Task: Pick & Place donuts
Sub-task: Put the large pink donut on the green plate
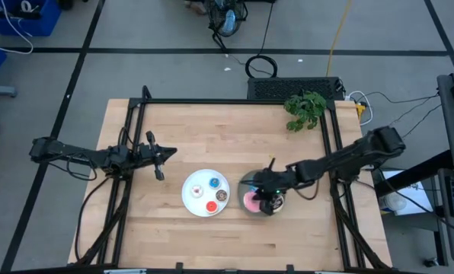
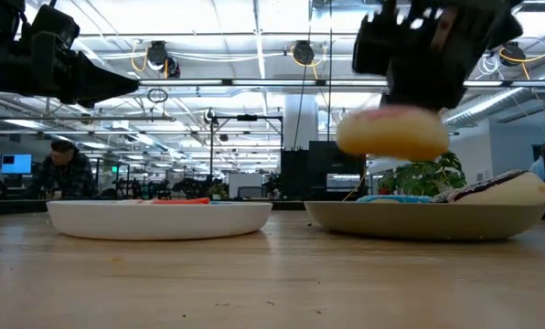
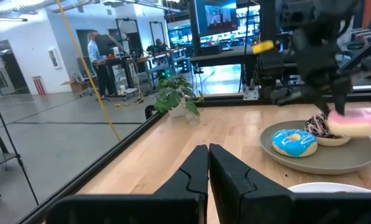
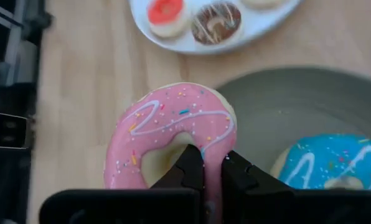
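We hold the pink donut (image 4: 170,134) in our right gripper (image 4: 211,167), lifted above the near edge of the grey plate (image 4: 297,112).

Its fingers pinch the donut's ring, low and right of centre in the high view. The blue-iced donut (image 3: 294,142) and chocolate-sprinkled donut (image 3: 318,126) lie on the grey plate; four tiny donuts (image 1: 212,205) sit on the white plate (image 1: 190,194) just to the left. Our left gripper (image 1: 160,157) waits at mid-left, fingers closed together on nothing.

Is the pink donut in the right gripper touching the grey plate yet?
Apart. In the low view the pink donut hangs under the right gripper, with open background showing between its underside and the grey plate.
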Controlling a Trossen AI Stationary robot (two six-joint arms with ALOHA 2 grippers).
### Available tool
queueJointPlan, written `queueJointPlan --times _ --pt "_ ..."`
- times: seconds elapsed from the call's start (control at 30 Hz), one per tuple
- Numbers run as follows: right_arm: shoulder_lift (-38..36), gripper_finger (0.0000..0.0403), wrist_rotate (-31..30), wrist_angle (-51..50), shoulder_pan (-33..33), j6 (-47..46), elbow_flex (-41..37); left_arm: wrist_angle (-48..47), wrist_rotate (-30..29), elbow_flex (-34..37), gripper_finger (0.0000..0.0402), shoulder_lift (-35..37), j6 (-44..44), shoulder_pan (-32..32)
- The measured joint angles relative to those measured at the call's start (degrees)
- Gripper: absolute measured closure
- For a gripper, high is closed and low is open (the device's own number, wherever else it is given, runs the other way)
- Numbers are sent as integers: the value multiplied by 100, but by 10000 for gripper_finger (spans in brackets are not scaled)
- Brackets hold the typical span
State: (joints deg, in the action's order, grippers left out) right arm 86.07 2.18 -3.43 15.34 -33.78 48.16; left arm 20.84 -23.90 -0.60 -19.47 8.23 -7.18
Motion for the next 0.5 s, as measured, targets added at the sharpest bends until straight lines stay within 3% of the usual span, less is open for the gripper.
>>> queueJointPlan --times 0.17,0.5 --pt "623 394 111 26 -7 45 312 0 0 0 380 0 -21 -1" --pt "1066 394 231 5 -102 162 457 -7 0 0 380 -1 -20 -2"
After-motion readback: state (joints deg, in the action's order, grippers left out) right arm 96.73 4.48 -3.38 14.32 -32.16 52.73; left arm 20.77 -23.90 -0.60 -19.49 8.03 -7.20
